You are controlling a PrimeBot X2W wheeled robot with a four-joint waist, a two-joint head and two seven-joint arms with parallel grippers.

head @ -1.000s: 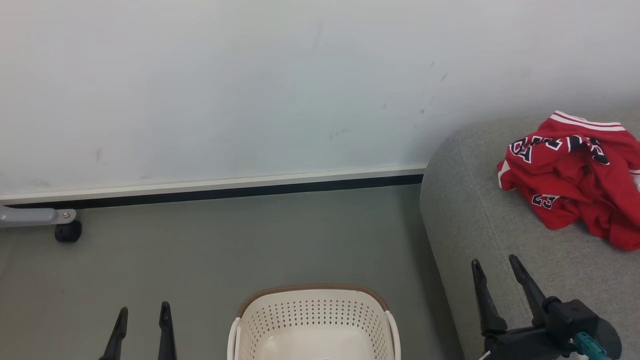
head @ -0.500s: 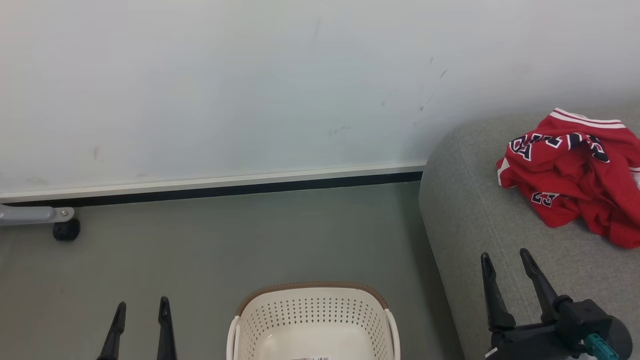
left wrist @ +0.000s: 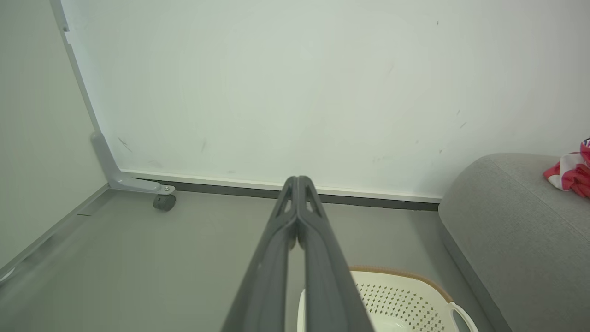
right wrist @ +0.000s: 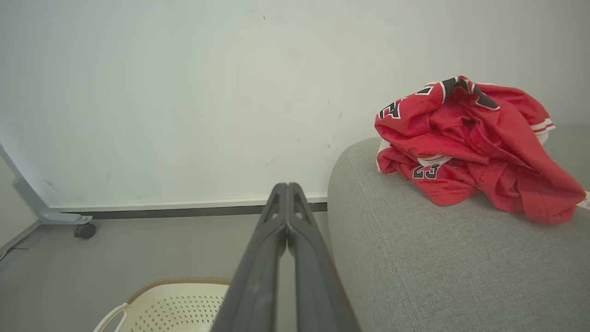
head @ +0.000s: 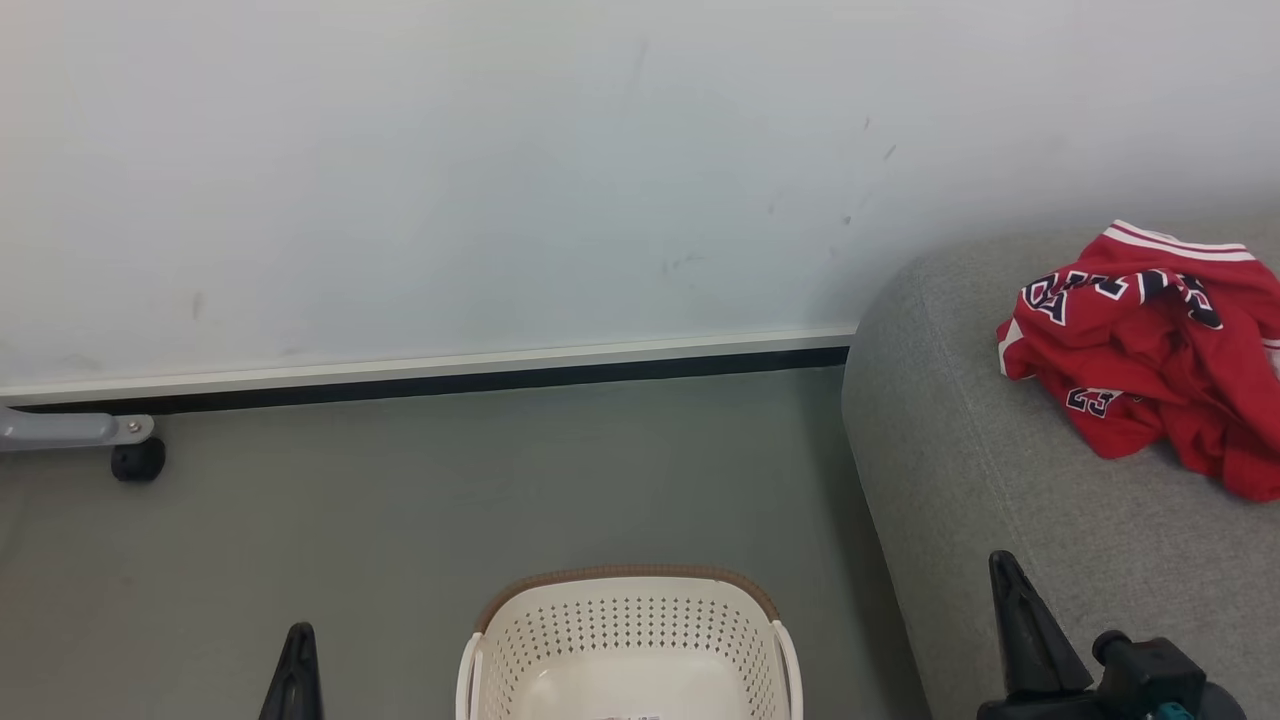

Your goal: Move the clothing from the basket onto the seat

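The red clothing (head: 1150, 355) lies crumpled on the grey seat (head: 960, 470) at the right, white trim and the number 23 showing; it also appears in the right wrist view (right wrist: 465, 143) and at the edge of the left wrist view (left wrist: 574, 173). The cream basket (head: 625, 645) with a brown rim stands on the floor at the bottom middle, its visible inside bare apart from a small label. My left gripper (head: 298, 665) is shut, low and left of the basket, holding nothing (left wrist: 297, 184). My right gripper (head: 1005, 590) is shut over the seat's front, apart from the clothing (right wrist: 286, 191).
A white wall with a dark baseboard (head: 430, 385) runs behind the grey floor. A grey metal leg with a black caster (head: 135, 460) stands at the far left. Open floor lies between the basket and the wall.
Both grippers have shut, each pair of fingers coming together into one point. Both have also dropped lower in the head view. The clothing and basket have not moved.
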